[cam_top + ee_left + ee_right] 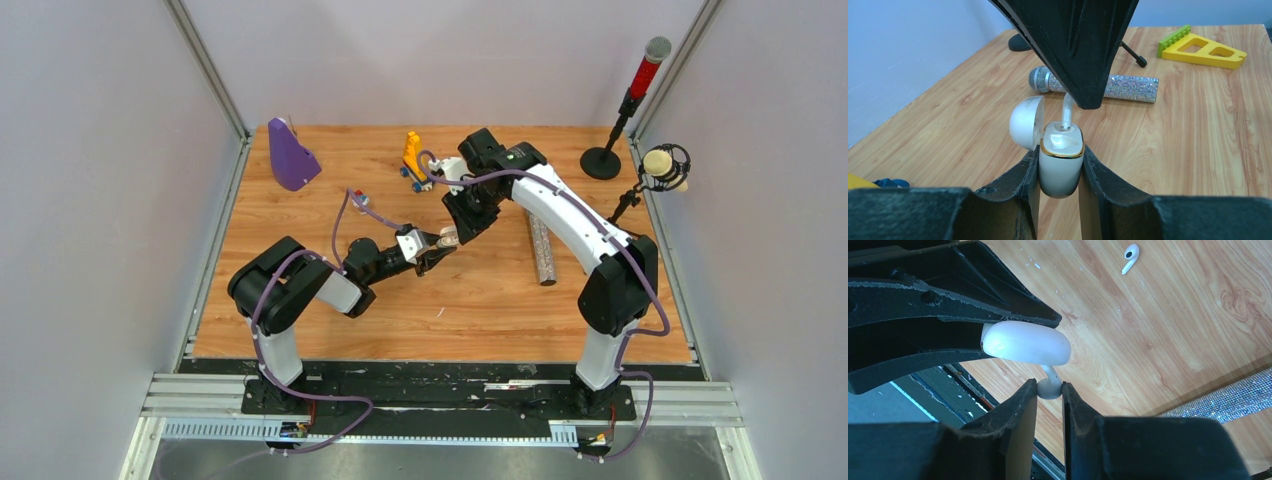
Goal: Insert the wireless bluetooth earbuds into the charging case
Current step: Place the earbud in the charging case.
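The left gripper (1060,157) is clamped tight on the white charging case (1060,175), low in the centre of the left wrist frame, its lid (1025,122) flipped open. The right gripper (1049,387) pinches one white earbud (1050,388), whose stem tip meets the case's open top. A second earbud (1130,256) lies on the table (1158,340), at the upper right of the right wrist frame.

Purple wedge (291,155), yellow toy (412,158), glittery microphone (541,250) lying on wooden table (480,300), red microphone (647,70) on stand (600,163)
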